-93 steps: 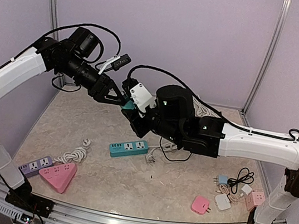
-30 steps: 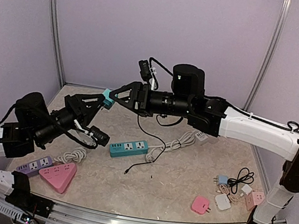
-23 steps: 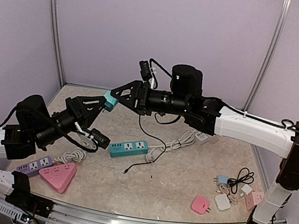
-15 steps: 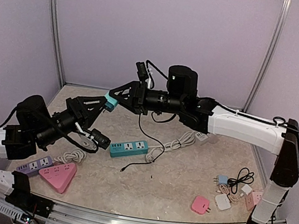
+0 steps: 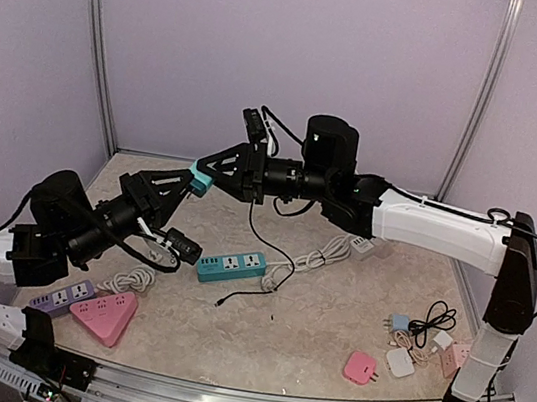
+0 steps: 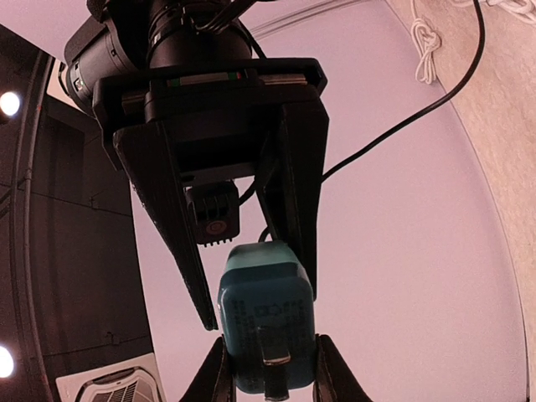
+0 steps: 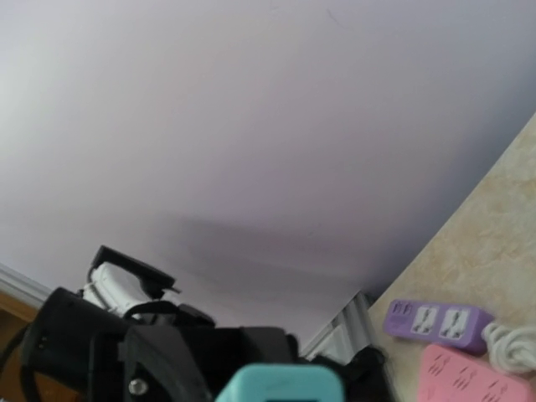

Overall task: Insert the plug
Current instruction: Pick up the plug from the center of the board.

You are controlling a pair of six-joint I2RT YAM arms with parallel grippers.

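Plug: the teal blocky plastic plug (image 5: 201,180) hangs in the air in the upper middle of the top view, between the two arms' tips.
Left gripper: the left gripper (image 5: 186,185) reaches up from the lower left and pinches the plug's near end, with a finger (image 6: 211,373) against each side in its wrist view.
Right gripper: the right gripper (image 5: 214,173) comes in from the right, its fingers flanking the plug's other end. They do not press it yet.
Cable: a thin black cable (image 5: 266,233) droops from near the right gripper to the table.
Table: on the beige marbled tabletop (image 5: 322,315), a teal power strip (image 5: 230,266) lies below the plug. A purple power strip (image 5: 63,298) and a pink triangular socket block (image 5: 105,314) lie at lower left.
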